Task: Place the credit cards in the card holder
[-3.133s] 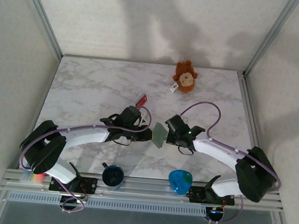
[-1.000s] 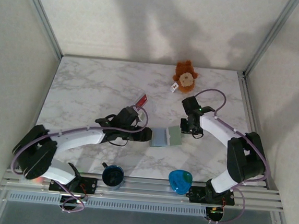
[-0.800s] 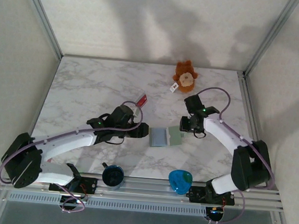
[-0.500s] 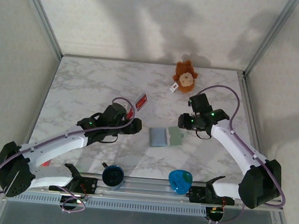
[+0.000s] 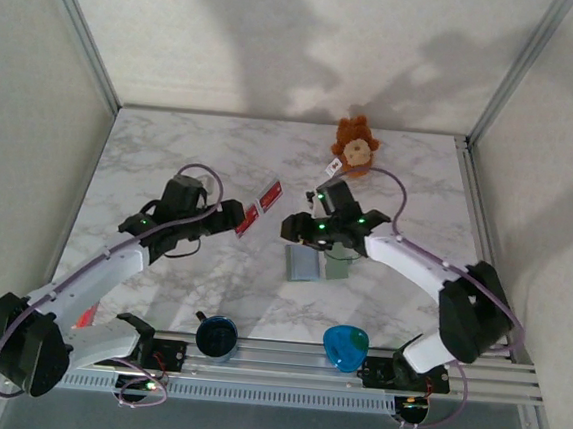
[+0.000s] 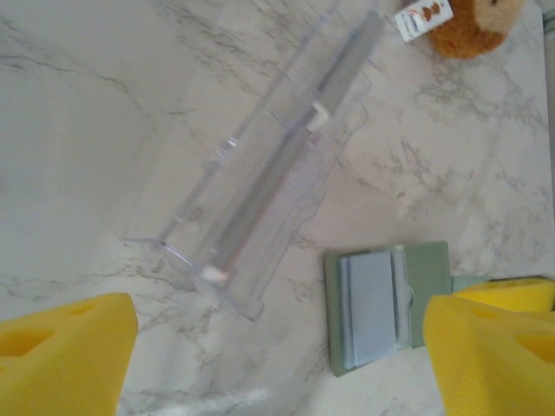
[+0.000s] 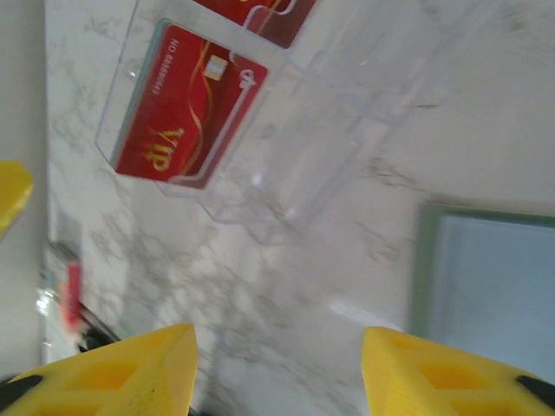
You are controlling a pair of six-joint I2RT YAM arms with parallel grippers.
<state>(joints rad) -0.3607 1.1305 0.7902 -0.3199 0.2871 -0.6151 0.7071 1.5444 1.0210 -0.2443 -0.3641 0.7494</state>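
The card holder (image 5: 307, 265) lies open and flat on the marble surface (image 5: 170, 164) near the middle of the top view, its blue-grey inner side facing up and a grey-green flap to the right. In the left wrist view it sits at the lower right (image 6: 381, 308), with its right edge running behind a yellow finger.

The two credit cards (image 5: 247, 221) are not in it. They sit in a clear stand (image 6: 269, 173) up and to the left of the card holder, apart from it. The right wrist view shows one red card (image 7: 191, 108) in a pocket of the stand at the upper left, printed with "VIP" and a number. A second red card (image 7: 260, 17) is cut off by the top edge of the frame.

The left fingers (image 6: 65, 347) are spread wide at the bottom corners of their wrist view, with nothing between them. From above, the tip of the left arm is just beside the lower card, though it is unclear whether they touch. The right fingers (image 7: 451, 373) are also parted and hold nothing. From above, they are just above the card holder and to the right of the stand.

A brown plush toy (image 5: 354, 148) with a white tag sits at the far edge of the surface. Two blue objects (image 5: 216, 335) rest near the arm bases.
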